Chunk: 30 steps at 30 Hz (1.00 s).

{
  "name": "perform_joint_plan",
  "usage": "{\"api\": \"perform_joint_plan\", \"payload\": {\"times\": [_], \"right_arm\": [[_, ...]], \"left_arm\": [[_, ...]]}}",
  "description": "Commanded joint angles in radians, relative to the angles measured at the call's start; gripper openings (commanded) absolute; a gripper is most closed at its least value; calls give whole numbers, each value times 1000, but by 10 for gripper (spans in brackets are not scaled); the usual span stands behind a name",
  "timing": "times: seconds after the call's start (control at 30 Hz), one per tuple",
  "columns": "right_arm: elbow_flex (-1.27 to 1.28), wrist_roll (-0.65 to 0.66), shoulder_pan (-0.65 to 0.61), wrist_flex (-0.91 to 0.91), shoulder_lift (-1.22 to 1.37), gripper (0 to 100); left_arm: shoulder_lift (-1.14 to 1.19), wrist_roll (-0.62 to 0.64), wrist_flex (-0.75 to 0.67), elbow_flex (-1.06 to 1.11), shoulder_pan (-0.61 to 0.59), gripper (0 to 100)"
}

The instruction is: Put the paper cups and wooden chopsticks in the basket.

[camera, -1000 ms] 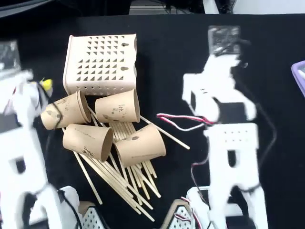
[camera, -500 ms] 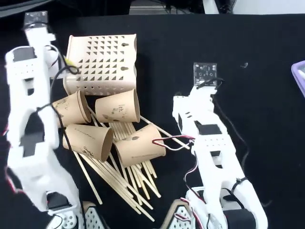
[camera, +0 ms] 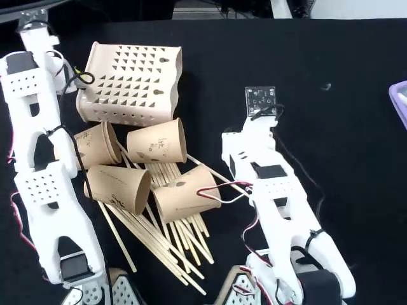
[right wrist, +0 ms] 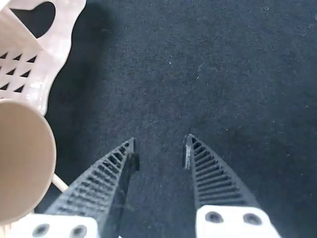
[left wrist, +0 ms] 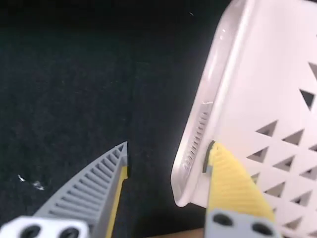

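A cream perforated basket [camera: 133, 82] lies on its side at the back left of the black table. In front of it lie several paper cups [camera: 157, 141] on their sides over a loose pile of wooden chopsticks [camera: 168, 235]. My left gripper [left wrist: 167, 148] is open at the basket's left end [camera: 77, 79], its jaws straddling the basket's rim [left wrist: 198, 134]; the yellow finger [left wrist: 230, 183] rests against the perforated wall. My right gripper [right wrist: 159, 142] is open over bare cloth, just right of the cups, with a cup mouth [right wrist: 22, 158] and the basket's handle cutout [right wrist: 34, 15] beside it.
A purple object [camera: 400, 101] pokes in at the table's right edge. The right arm [camera: 267, 184] stretches up from the front edge beside the nearest cup [camera: 187, 192]. The left arm [camera: 38, 159] runs along the table's left side.
The left arm has swung up to the basket's left end, and the basket has tilted and shifted slightly. The right arm has moved left, closer to the cups.
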Motion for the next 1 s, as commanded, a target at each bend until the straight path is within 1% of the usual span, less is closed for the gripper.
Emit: {"api": "perform_joint_plan", "payload": {"times": [0.0,0.23,0.43,0.6,0.77,0.9,0.97], "right_arm": [[-10,0,-15,-25,-2,158],[-10,0,-15,-25,-2,158],[-10,0,-15,-25,-2,158],[-10,0,-15,-25,-2,158],[-10,0,-15,-25,-2,158],[-10,0,-15,-25,-2,158],[-10,0,-15,-25,-2,158]], "left_arm": [[92,-5,12,-91,-64,246],[193,-5,34,-174,-119,245],[198,-5,124,-338,-168,245],[183,-5,137,-363,-220,245],[68,5,302,-575,-236,249],[-72,86,305,-598,-226,255],[-155,130,305,-562,-219,291]]}}
